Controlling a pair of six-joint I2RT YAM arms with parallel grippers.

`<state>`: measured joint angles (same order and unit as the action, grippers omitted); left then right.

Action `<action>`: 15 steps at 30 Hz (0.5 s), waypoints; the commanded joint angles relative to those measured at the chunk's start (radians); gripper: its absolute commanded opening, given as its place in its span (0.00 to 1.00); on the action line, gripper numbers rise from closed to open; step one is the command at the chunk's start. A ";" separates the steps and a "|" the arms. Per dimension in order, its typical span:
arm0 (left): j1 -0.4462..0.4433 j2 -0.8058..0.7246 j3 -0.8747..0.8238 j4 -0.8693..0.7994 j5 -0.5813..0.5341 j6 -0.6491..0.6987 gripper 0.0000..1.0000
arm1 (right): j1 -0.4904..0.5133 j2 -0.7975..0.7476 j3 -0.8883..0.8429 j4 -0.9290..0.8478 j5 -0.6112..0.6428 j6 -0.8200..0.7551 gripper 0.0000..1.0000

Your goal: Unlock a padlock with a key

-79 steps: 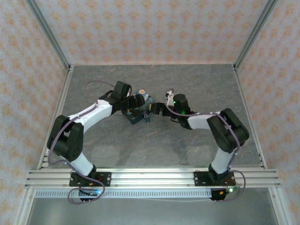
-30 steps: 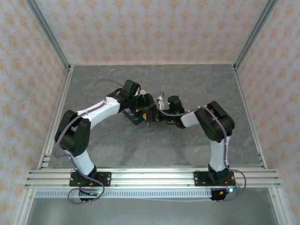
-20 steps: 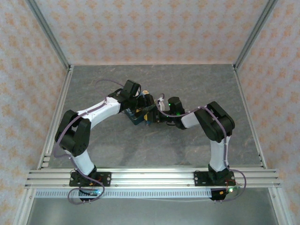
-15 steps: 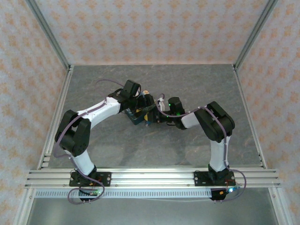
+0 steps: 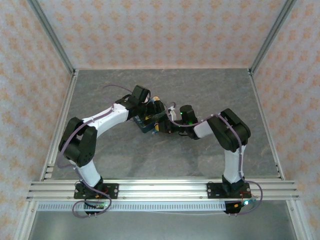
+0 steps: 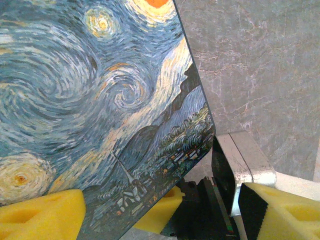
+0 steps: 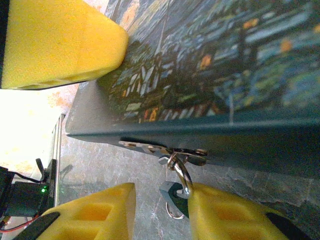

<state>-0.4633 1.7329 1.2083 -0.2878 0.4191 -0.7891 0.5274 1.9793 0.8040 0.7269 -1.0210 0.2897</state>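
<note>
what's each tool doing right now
left tool: closed on the blue-and-yellow swirly-painted rectangular tin
right tool: closing on the tiny dark padlock with its silvery metal loop

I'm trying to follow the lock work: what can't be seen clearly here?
Left wrist view: the tin is cut off by top and left edges.
Right wrist view: the padlock body sits half behind a right finger; its keyhole hidden.
Top view: both arms cover most of the tin; the padlock is too small.
</note>
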 commanded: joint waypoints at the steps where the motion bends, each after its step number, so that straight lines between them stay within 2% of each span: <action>1: -0.007 0.027 0.000 -0.040 -0.027 -0.013 0.82 | 0.003 -0.032 -0.011 0.027 -0.023 -0.032 0.30; 6: -0.007 0.027 0.003 -0.046 -0.031 -0.013 0.82 | 0.003 -0.026 -0.002 0.024 -0.007 -0.029 0.24; 15: -0.008 0.019 -0.001 -0.050 -0.036 -0.010 0.82 | -0.001 -0.025 -0.004 0.026 0.031 -0.001 0.08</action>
<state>-0.4633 1.7329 1.2091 -0.2909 0.4110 -0.7891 0.5266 1.9793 0.8040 0.7155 -0.9905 0.2874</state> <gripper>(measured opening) 0.824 0.094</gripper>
